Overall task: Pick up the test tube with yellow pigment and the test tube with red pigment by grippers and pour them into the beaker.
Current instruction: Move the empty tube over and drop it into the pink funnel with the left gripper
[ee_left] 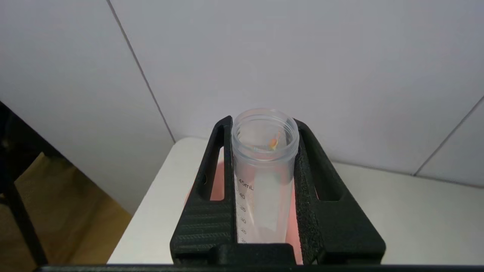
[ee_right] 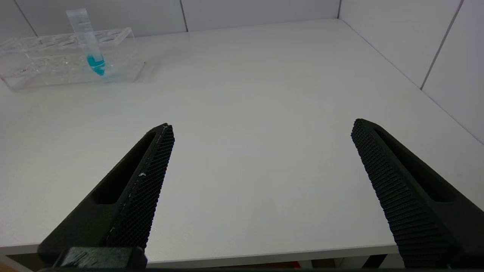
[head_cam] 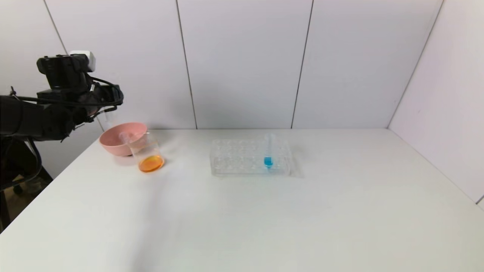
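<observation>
My left gripper is raised at the table's far left, over the pink bowl. In the left wrist view it is shut on the test tube with red pigment, a clear graduated tube that is nearly empty, with an orange-red drop near its mouth. The beaker stands in front of the bowl and holds orange liquid. A clear tube end sticks out of the bowl. No tube with yellow liquid shows. My right gripper is open and empty above the table's near edge, out of the head view.
A clear tube rack stands mid-table with a blue-liquid tube upright in it; both show in the right wrist view, the rack and the blue tube. Walls close the back and right sides.
</observation>
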